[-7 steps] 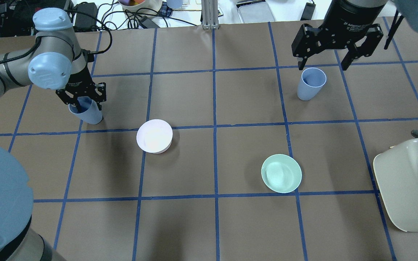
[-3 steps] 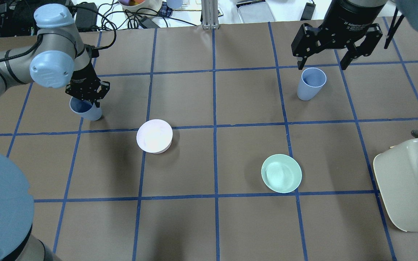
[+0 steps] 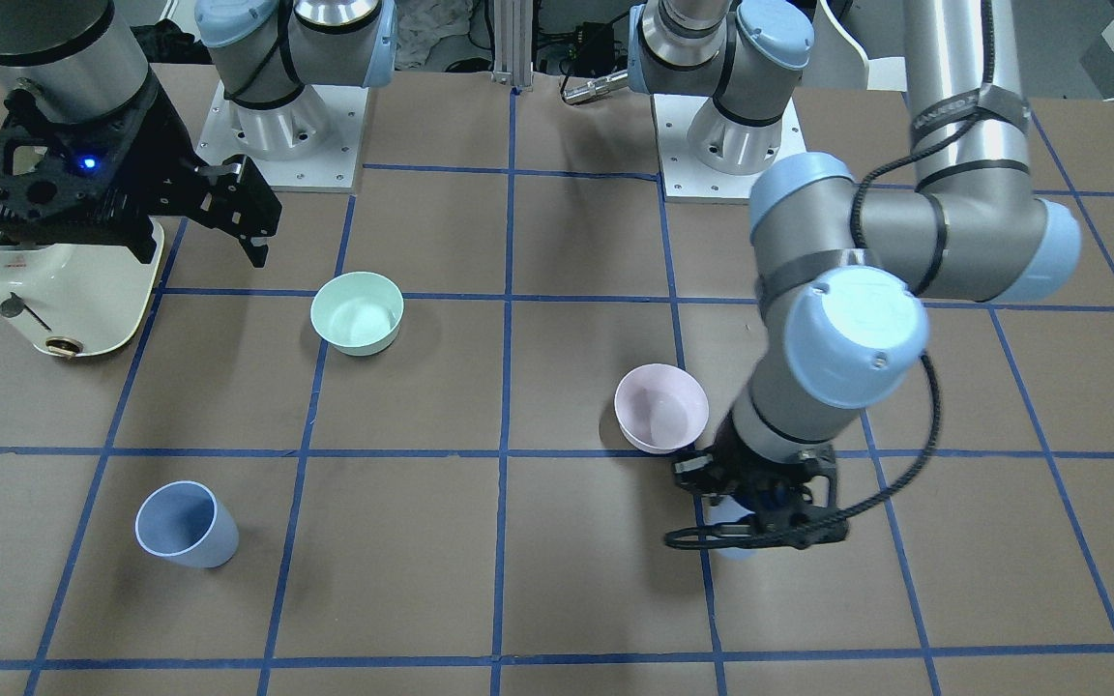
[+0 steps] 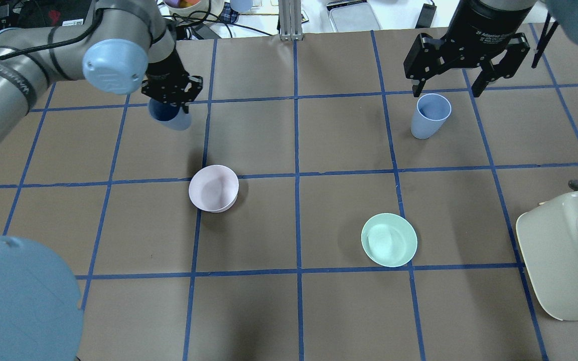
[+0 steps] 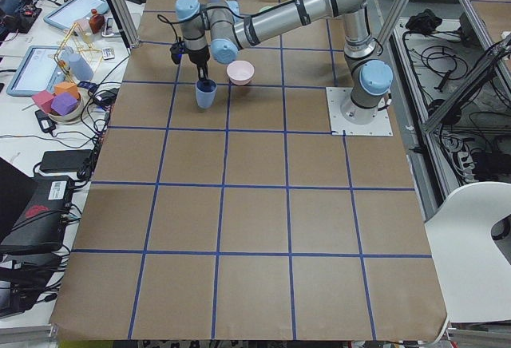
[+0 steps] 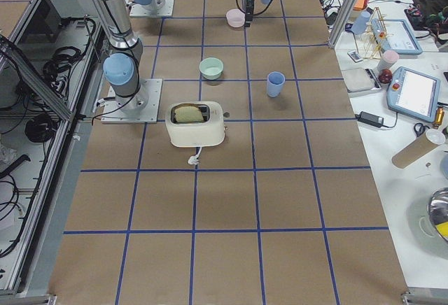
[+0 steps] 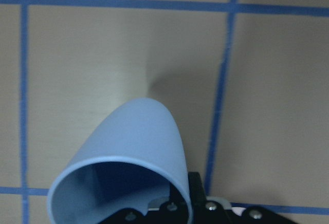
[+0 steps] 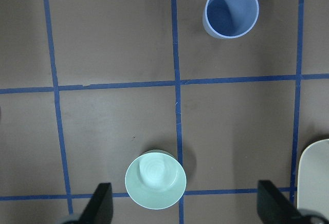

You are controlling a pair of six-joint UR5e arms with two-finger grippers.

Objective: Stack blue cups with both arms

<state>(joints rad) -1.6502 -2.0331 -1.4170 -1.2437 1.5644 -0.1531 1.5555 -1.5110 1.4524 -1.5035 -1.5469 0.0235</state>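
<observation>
left arm (image 4: 113,65): jaws clenched on the wall of one pale periwinkle-blue tapered plastic cup (image 4: 173,119). Cup is tilted and hangs under the wrist, beyond the pale pink round bowl (image 4: 213,188). Can't tell its clearance off the brown gridded table (image 4: 339,311). right arm (image 4: 489,20): jaws released, spread wide, held high. second identical blue cup (image 4: 430,116) stands upright on the table beyond the mint-green bowl (image 4: 389,239), well apart from those jaws.
</observation>
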